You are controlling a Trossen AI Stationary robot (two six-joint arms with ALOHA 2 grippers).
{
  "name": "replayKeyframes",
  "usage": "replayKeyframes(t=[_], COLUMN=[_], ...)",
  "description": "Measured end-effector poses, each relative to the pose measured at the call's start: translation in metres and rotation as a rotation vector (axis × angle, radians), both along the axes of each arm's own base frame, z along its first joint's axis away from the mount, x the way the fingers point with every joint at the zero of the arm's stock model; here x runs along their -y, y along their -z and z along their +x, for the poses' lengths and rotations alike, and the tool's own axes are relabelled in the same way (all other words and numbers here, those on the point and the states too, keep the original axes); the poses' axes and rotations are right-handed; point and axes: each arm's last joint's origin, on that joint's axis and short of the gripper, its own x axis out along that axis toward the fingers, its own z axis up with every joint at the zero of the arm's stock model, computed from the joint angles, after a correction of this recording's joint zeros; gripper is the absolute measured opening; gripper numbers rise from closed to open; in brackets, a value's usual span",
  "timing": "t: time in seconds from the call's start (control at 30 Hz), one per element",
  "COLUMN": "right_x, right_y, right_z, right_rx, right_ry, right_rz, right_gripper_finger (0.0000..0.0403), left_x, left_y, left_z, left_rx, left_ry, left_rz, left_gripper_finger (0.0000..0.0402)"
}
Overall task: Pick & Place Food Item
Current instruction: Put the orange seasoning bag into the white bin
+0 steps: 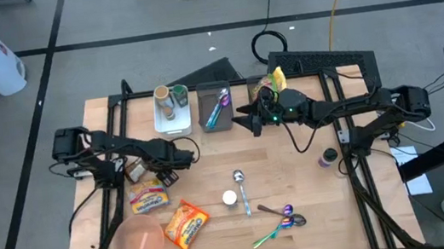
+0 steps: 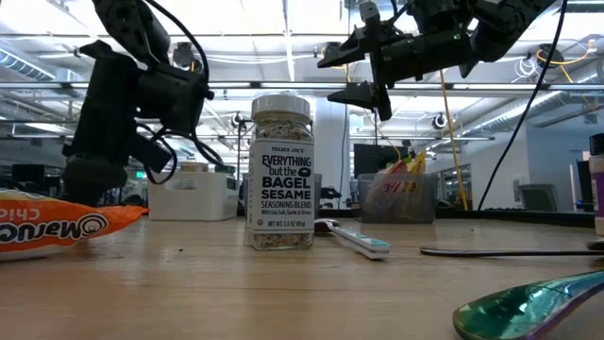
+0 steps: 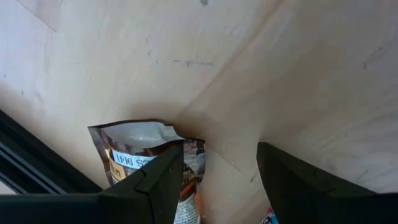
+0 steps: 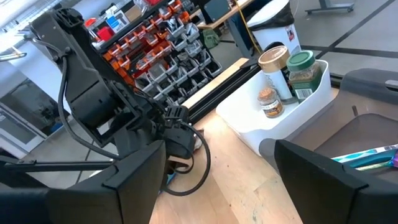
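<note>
brown snack packet (image 3: 144,163): lower part hidden behind left wrist finger, print unreadable | orange ramen packet (image 2: 52,227): cut by frame edge | iridescent spoon (image 2: 533,307): blurred, cropped at corner | grey bin (image 4: 367,127): cut off

Robotics lab, parts-bin racks (image 4: 165,46), wooden worktable (image 1: 298,183), taped concrete floor (image 1: 147,14)

A crumpled brown-and-white snack packet (image 3: 146,152) lies flat on the wooden bench (image 3: 298,68), its torn top edge curled up, directly before the left end effector (image 3: 217,180), whose fingers stand apart, the left one partly hiding it. Nearby on the bench lie a yellow-red ramen packet (image 1: 148,200) and an orange ramen packet (image 1: 185,224).
</note>
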Motion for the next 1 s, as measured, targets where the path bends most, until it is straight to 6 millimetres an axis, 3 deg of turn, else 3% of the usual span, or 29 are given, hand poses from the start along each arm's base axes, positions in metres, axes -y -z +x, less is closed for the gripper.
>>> replayKeyframes(t=[0.17,0.53,0.73,1.0], right_x=[-0.001,-0.001,0.0,0.0], right_y=[0.001,0.002,0.002,0.002], right_z=[0.0,0.0,0.0,0.0], right_rx=[-0.013,-0.018,-0.019,-0.019], right_ry=[-0.018,-0.016,-0.015,-0.015], right_rz=[0.006,0.007,0.006,0.004], right_gripper_finger=[0.0293,0.0293,0.0293,0.0293], left_x=[0.0,-0.001,-0.003,-0.013], left_y=[0.002,0.004,-0.004,-0.041], left_z=[0.001,0.0,0.009,0.043], left_rx=[-0.002,-0.01,0.02,0.154], left_ry=[0.001,0.017,0.038,0.08], left_rz=[0.003,-0.002,-0.009,0.049], left_gripper_finger=[0.018,0.0008,0.0004,0.0003])
